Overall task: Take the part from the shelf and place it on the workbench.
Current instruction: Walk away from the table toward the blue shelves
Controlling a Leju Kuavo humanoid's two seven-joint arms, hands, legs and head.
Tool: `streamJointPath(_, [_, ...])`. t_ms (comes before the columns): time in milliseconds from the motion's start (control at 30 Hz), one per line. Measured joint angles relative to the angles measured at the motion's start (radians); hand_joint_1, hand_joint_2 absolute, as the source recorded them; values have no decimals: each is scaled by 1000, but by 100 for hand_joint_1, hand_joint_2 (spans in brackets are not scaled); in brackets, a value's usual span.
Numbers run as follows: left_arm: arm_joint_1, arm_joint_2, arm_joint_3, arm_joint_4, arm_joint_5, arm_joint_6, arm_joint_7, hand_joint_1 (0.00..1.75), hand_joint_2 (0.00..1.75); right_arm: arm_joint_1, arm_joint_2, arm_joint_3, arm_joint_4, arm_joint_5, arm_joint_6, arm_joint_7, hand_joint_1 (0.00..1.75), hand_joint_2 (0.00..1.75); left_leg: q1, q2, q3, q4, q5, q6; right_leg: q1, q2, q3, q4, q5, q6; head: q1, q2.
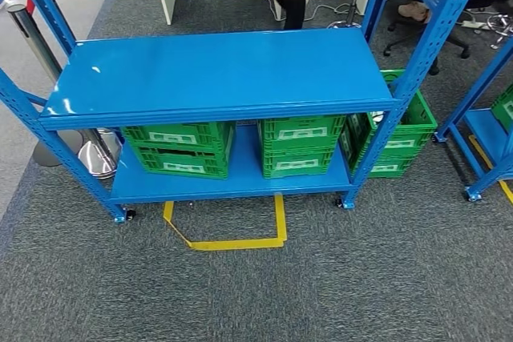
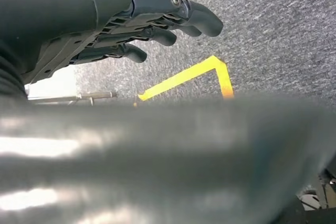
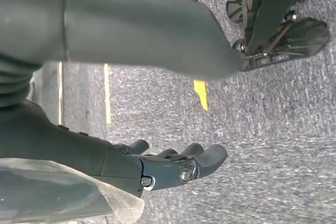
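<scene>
The shelf (image 1: 218, 78) stood ahead; the part was likely in a green crate (image 1: 181, 148), unseen; left hand (image 2: 130, 22) and right hand (image 3: 158, 163) hung empty, fingers loosely spread; squaring up close seemed wise

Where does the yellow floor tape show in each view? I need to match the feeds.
Head view: yellow tape outlines a box on the grey carpet, just before the blue shelf.
Left wrist view: a tape corner beyond the left hand.
Right wrist view: a short piece beyond the right hand.
Shared landmark: the carpet.
</scene>
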Motion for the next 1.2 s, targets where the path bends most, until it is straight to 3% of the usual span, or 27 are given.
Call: streamJointPath(1200, [147, 119, -290, -138, 540, -204, -194, 0, 0, 186, -154, 860, -129, -812, 157, -142, 0, 0, 3, 0, -1, 0, -2, 2, 3, 0, -1, 0, -3, 0, 0, 0])
